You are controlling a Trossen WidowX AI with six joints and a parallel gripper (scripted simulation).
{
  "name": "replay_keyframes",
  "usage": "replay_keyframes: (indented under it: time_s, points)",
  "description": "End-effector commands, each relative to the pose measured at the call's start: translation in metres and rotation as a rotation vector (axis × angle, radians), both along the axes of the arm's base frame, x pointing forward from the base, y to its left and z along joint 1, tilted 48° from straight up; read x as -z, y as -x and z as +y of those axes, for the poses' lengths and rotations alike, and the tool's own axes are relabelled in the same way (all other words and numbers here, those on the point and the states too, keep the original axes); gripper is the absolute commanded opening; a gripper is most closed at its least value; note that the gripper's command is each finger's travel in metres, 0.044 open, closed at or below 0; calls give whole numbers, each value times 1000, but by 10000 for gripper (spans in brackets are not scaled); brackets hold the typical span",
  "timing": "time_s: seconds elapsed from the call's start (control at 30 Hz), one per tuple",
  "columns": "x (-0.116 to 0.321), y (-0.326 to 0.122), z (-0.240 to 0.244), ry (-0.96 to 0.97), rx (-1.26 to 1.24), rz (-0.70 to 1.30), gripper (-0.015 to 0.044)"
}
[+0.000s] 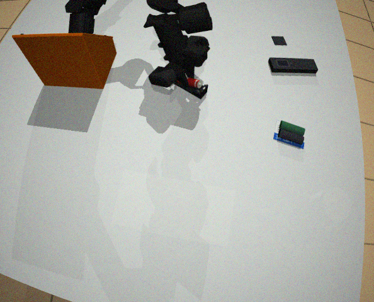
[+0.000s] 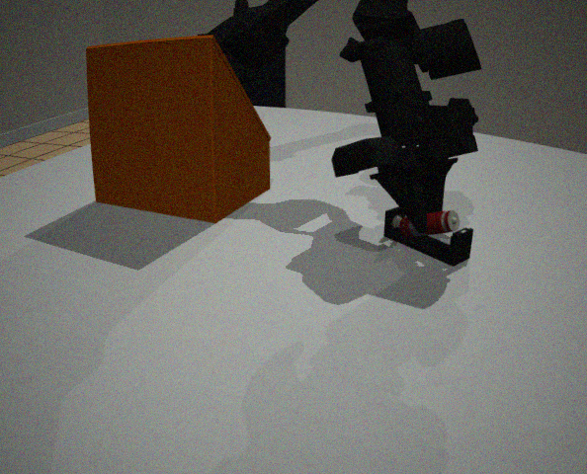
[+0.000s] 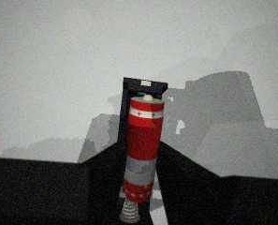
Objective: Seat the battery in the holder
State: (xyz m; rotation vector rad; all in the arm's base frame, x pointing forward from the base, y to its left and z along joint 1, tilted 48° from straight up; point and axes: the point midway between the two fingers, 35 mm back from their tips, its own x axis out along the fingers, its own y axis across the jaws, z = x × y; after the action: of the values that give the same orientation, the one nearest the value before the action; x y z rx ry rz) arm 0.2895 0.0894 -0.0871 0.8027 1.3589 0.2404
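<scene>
The red and silver battery [image 1: 193,82] [image 2: 438,222] [image 3: 145,142] is held between the fingers of my gripper [image 2: 422,220] [image 3: 141,145], which is shut on it. The black holder [image 1: 199,94] [image 2: 460,248] [image 3: 133,86] is on the table below. The battery's terminal end is raised above the holder's floor, beside the lip end and not under the lip. Its flat end is low, by the spring [image 2: 397,221] [image 3: 130,212] at the other end. In the wrist view the battery leans slightly across the holder's line. Whether the flat end presses on the spring is unclear.
An orange slanted box [image 1: 70,60] [image 2: 153,127] stands left of the arm. At the right in the top view are a long black block [image 1: 298,65], a small dark square [image 1: 279,40] and a blue board [image 1: 288,141] bearing green and black cylinders.
</scene>
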Motion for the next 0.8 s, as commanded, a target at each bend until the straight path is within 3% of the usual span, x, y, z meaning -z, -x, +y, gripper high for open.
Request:
replay_keyframes:
  time_s: [0.0,0.77]
  points:
    - [5,4,0,1,-23,28,71]
    - [9,0,2,-12,-101,119,71]
